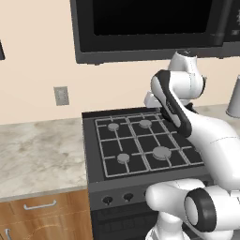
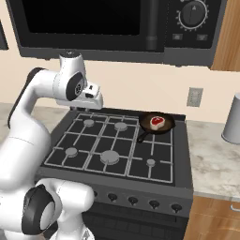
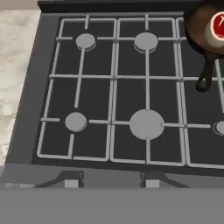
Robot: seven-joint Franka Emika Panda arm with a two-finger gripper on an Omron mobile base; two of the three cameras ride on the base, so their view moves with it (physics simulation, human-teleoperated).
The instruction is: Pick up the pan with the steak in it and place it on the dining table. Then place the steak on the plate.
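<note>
The dark pan (image 2: 164, 125) sits on the stove's back right burner, its black handle (image 2: 143, 136) pointing toward the front. The red steak (image 2: 157, 122) with its pale rim lies inside it. From the hand, the pan (image 3: 199, 35) and steak (image 3: 217, 24) are at the top right corner, partly cut off. My gripper (image 2: 93, 100) hovers above the stove's front left area, well left of the pan and not touching it. Its fingertips (image 3: 72, 180) stand wide apart, open with nothing between them. In the left base view my arm hides the pan. The dining table and plate are out of view.
The black gas stove (image 2: 112, 145) has grey grates and a row of knobs (image 2: 133, 200) along its front. A dark microwave (image 2: 108, 23) hangs overhead. Marbled counters flank the stove (image 1: 37, 150), and a grey canister (image 2: 233, 119) stands on the right one.
</note>
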